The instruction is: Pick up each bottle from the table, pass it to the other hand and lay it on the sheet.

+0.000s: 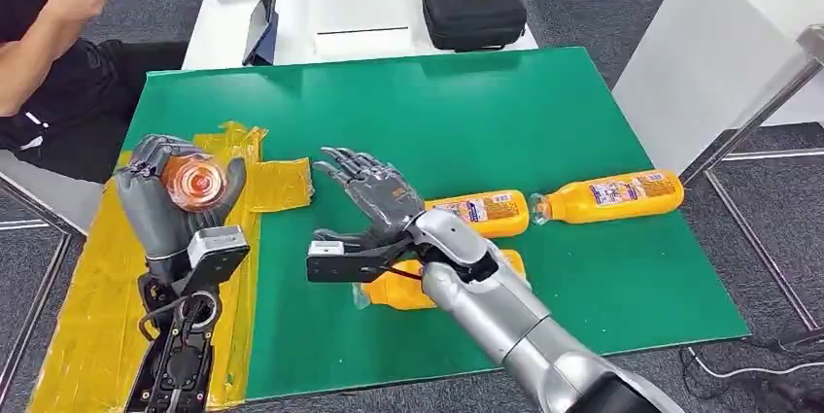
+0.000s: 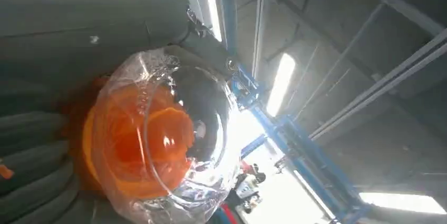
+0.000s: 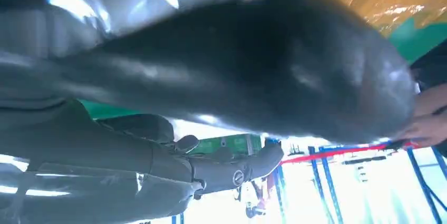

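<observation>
orange-labelled bottles (image 1: 607,195), label print unreadable

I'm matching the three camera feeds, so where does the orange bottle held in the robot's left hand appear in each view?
Head view: the orange bottle sits left of centre, its clear cap facing the camera, gripped by the grey left hand.
Left wrist view: the bottle fills the lower left, against the fingers.
Right wrist view: I cannot make it out.
Shared landmark: the left hand itself.
</observation>
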You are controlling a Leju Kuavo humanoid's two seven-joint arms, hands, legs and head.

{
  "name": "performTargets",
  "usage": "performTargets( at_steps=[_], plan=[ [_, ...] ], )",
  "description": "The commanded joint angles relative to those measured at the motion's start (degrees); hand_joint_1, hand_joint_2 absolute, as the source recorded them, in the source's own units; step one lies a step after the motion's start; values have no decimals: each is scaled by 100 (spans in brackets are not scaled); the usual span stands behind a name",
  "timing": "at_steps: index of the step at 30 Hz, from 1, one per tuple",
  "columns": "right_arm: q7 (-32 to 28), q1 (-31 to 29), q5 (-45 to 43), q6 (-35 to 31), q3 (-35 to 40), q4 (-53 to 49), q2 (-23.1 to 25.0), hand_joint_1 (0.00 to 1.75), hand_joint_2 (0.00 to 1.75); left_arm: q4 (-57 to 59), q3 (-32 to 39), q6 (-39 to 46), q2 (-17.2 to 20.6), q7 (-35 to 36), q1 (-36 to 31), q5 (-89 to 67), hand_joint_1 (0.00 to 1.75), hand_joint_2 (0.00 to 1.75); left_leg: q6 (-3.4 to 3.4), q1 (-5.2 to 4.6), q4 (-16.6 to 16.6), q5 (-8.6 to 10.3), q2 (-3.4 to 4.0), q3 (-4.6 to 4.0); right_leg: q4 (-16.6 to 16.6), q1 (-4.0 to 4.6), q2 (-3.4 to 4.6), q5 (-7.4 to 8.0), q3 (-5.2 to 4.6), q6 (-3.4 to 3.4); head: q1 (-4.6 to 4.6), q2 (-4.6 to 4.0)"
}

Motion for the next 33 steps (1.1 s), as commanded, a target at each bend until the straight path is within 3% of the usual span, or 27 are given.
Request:
performTargets(
  at_steps=[1,3,6,11,14,27,28,30,31,32,33],
  plan=[
    [98,212,-135,-15,-303,-982,-740,0,0,1841,213,-9,62,931,-566,-2124,175,175,-7,-5,-10,2,-26,27,-5,-2,-42,-13,38,0,0,0],
    [107,320,-148,-75,-459,-1238,-910,0,0,2292,159,-9,131,1183,-640,-2469,175,175,-7,-5,-8,-3,-19,34,-6,-1,-37,-15,45,0,0,0],
    [334,412,-170,-188,-967,-1541,-1258,0,0,3398,-250,-9,447,2109,-863,-3537,175,175,-5,-6,-9,-2,-16,32,-8,-3,-32,-12,41,3,-2,0],
    [289,525,-373,2,-1454,-1709,-1483,0,0,4122,-590,-9,506,2425,-1010,-3660,175,175,-5,-8,-3,-2,-15,23,-2,-5,-27,-10,32,2,0,0],
    [317,996,-433,458,-1768,-2280,-1780,0,0,5017,-1143,-9,618,2650,-1172,-3555,175,175,-5,-10,-10,-1,-23,34,-7,-7,-41,-16,46,1,-2,0],
    [321,1182,-441,532,-1799,-2496,-1830,0,0,5032,-1221,-61,631,2707,-1145,-3529,175,175,-5,-7,1,-5,-1,10,1,-3,-10,-6,18,1,-2,0],
    [369,1421,-398,656,-1799,-2733,-1999,0,175,5421,-1302,-9,625,2663,-1248,-3345,175,175,-6,-5,3,-7,5,12,2,-1,-8,-7,20,0,-2,0],
    [309,1827,-524,846,-1803,-2966,-2225,0,175,5725,-1365,-283,636,2571,-1302,-2974,175,175,-10,-8,2,-14,7,33,2,-2,-15,-16,41,0,-2,0],
    [284,2032,-531,826,-1795,-3020,-2305,0,175,5785,-1389,-360,658,2469,-1323,-2730,141,175,-9,-5,-7,-10,-21,39,-10,1,-41,-20,58,1,-2,0],
    [314,2122,-401,898,-1670,-2990,-2370,0,175,5838,-1398,-463,658,2526,-1360,-2626,0,175,-10,-6,-7,-13,-18,47,-11,0,-42,-24,67,1,0,0],
    [324,2215,-361,970,-1532,-2963,-2389,0,175,5817,-1392,-472,662,2417,-1371,-2405,0,175,-5,-3,-9,-7,-22,35,-14,2,-36,-15,51,2,-2,0]
  ],
)
